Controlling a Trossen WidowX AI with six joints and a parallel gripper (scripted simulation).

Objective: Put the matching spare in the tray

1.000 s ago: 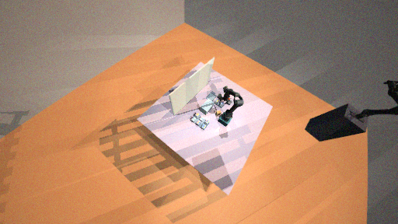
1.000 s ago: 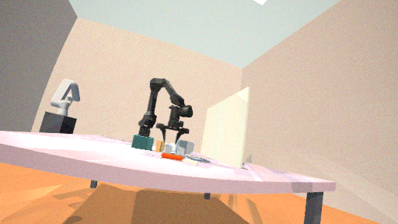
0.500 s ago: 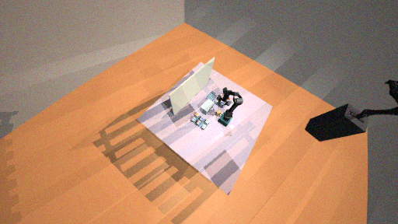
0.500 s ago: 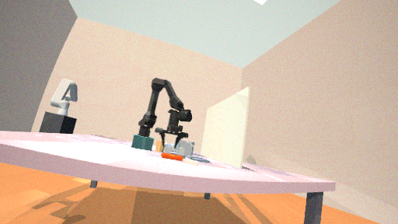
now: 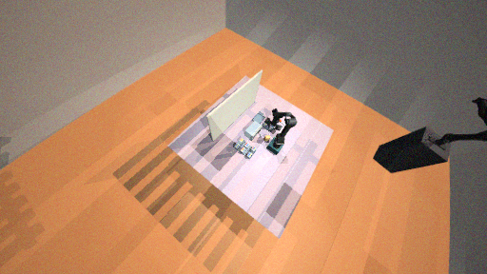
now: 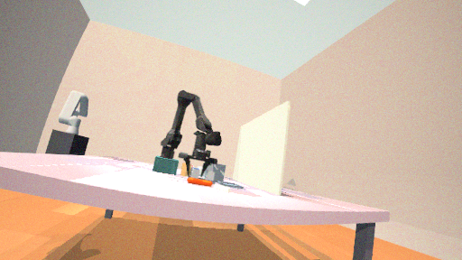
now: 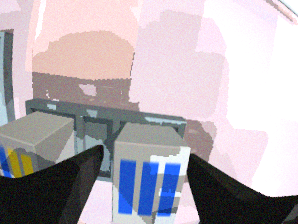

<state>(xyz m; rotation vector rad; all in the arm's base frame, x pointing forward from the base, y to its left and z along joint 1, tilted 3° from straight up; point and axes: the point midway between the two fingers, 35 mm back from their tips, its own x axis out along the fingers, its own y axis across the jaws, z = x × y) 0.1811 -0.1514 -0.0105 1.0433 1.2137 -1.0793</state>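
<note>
My gripper point(image 7: 145, 155) point(image 6: 198, 173) is partly open, low over the rack. Its fingers stand on either side of a grey block point(image 7: 150, 135) with three blue stripes on its front; slim gaps show beside it. A second grey block point(image 7: 45, 131) with blue and yellow stripes stands left of it in the wrist view. Both are at the dark grey rack point(image 7: 105, 109), whose middle slot is empty. The flat grey-blue tray point(image 5: 259, 117) point(image 6: 231, 185) shows only its edge at the wrist view's left. The mounted unit and its printed code cannot be made out.
A large grey box point(image 5: 253, 129) point(image 6: 217, 172) stands near the arm. Small pale parts point(image 5: 244, 148) lie beyond it. An orange-handled tool point(image 6: 199, 181) lies near the gripper, a yellow block point(image 5: 267, 138) near the arm's teal base point(image 6: 165, 165). A tall cream panel point(image 5: 235, 105) point(image 6: 263, 146) stands behind.
</note>
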